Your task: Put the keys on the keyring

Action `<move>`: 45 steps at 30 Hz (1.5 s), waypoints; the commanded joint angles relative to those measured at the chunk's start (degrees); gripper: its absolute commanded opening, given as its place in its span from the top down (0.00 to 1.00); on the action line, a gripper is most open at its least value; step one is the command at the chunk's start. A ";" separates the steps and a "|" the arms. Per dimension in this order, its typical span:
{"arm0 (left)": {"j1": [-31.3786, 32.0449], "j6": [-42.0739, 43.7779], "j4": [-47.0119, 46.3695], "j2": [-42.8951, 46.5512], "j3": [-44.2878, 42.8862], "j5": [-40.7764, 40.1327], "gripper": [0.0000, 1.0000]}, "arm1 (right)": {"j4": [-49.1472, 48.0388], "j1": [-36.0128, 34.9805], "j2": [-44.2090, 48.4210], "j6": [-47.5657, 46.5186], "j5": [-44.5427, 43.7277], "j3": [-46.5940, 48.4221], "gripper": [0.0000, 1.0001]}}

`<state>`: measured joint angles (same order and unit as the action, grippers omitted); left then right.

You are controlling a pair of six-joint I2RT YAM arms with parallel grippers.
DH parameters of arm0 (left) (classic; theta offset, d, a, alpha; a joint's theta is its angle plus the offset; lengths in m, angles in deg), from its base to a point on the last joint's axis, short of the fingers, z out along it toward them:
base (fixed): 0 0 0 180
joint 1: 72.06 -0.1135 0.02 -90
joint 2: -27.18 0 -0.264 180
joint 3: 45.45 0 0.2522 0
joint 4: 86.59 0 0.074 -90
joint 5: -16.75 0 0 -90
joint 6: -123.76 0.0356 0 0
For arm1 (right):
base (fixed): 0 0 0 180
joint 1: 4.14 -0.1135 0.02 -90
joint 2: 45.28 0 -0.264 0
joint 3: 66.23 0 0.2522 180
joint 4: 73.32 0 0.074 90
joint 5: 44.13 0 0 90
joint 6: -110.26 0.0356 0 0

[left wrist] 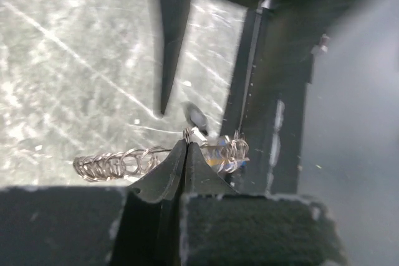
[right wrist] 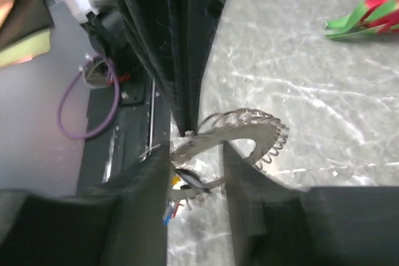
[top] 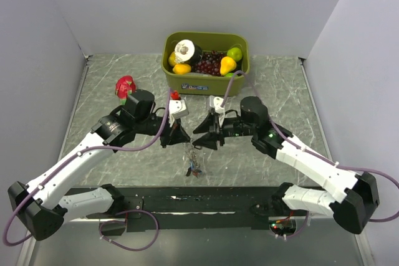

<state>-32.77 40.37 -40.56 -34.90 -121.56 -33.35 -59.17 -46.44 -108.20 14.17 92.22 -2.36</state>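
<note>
The keyring (left wrist: 112,165) is a thin grey coiled wire ring. My left gripper (left wrist: 186,145) is shut on its rim and holds it above the table. Several keys (left wrist: 219,159) with coloured heads hang on the ring just right of the jaws. In the right wrist view the keyring (right wrist: 249,123) lies between the fingers of my open right gripper (right wrist: 196,154); whether they touch it I cannot tell. The keys (right wrist: 181,185), with yellow, blue and red heads, dangle below. In the top view both grippers, left (top: 179,135) and right (top: 206,139), meet mid-table, with the keys (top: 194,165) hanging under them.
An olive bin (top: 206,83) with fruit stands at the back centre. A red and green fruit (top: 124,85) lies left of it, also seen in the right wrist view (right wrist: 374,4). A black strip (top: 187,202) runs along the table's near edge.
</note>
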 commanded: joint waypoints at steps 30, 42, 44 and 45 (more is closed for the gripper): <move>-0.35 -12.24 -31.04 13.66 13.13 0.00 0.99 | -12.95 2.14 4.21 5.12 3.66 -3.35 0.45; -0.35 -13.20 -31.92 13.39 12.69 -1.66 0.99 | -13.13 1.96 2.97 4.15 1.82 -5.02 0.77; -0.35 -13.55 -34.11 13.66 13.04 -2.02 0.99 | -13.48 2.05 2.89 4.07 1.64 -5.63 0.76; -0.44 -13.73 -34.38 13.83 13.21 -2.19 0.99 | -13.83 1.96 2.89 4.24 1.73 -5.98 0.75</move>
<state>-33.08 28.11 -66.68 -22.62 -107.74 -34.86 -70.28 -44.65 -105.57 19.05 94.76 -7.26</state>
